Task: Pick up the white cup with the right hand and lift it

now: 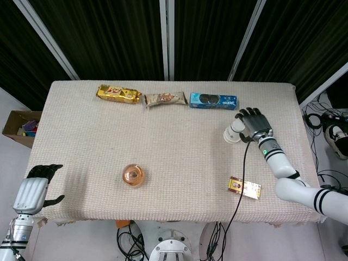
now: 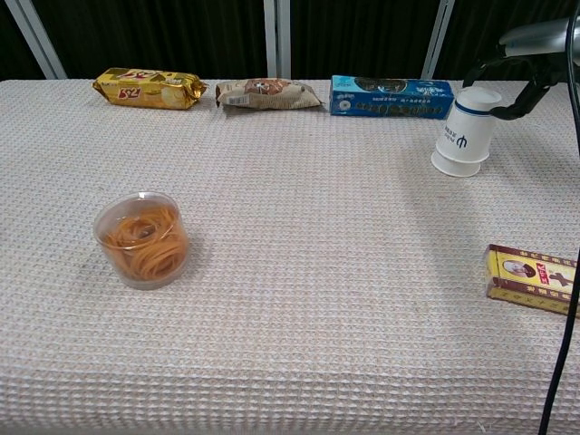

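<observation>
The white cup [image 1: 232, 132] [image 2: 465, 131] stands upside down on the table's right side, with a blue band and emblem on its wall. My right hand [image 1: 254, 124] [image 2: 533, 56] is just to its right, fingers spread and curved over the cup's top and side. I see my thumb overlap the cup's edge in the chest view, but nothing is gripped. My left hand [image 1: 36, 187] hangs with fingers apart and nothing in it, off the table's front left corner.
Along the back edge lie a yellow snack pack [image 1: 118, 94], a brown one [image 1: 166, 99] and a blue biscuit box [image 1: 213, 101]. A clear tub of rubber bands [image 1: 133, 175] sits front left. A red-yellow box [image 1: 244, 187] and a black cable [image 1: 243, 174] lie below the cup.
</observation>
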Controlling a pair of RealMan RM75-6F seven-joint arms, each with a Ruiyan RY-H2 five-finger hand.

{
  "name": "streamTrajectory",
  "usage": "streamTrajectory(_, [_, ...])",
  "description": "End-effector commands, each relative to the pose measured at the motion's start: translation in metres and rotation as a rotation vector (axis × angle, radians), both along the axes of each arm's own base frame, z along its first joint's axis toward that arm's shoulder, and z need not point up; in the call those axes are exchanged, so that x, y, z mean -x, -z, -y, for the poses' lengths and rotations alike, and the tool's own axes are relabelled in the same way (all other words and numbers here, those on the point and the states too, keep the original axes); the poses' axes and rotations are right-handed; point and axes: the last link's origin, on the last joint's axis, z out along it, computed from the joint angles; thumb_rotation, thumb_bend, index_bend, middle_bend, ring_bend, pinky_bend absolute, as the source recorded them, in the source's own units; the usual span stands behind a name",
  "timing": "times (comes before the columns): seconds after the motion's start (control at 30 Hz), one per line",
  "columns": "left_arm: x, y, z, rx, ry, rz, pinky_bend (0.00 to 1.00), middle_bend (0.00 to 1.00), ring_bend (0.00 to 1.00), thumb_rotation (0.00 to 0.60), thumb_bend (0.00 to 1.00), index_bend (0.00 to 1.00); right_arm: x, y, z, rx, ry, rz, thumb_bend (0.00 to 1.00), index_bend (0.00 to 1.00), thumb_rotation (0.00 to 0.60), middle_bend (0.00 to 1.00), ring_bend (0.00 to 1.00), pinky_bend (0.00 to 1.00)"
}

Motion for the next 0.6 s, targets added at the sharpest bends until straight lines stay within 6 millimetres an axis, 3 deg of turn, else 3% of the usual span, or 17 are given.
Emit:
streamTrajectory(0.03, [0.000,0.000,0.000,0.001,0.001,-0.001,0.17,0.23,0.19,0.600,0.04,0.21,-0.001,0.001,0.001,-0.001,0.001,0.005,0.38,0.25,0.600,0.12,0.00,0.08])
streamTrajectory(0.37, [0.002,0.001,0.000,0.008,-0.008,-0.001,0.17,0.23,0.19,0.600,0.04,0.21,-0.006,-0.002,0.003,0.016,-0.009,0.005,0.40,0.30,0.600,0.15,0.00,0.08])
streamTrajectory(0.6, [0.003,0.000,0.001,0.007,-0.011,-0.002,0.17,0.22,0.19,0.600,0.04,0.21,-0.021,-0.024,-0.006,0.054,-0.062,0.030,0.40,0.30,0.600,0.15,0.00,0.08])
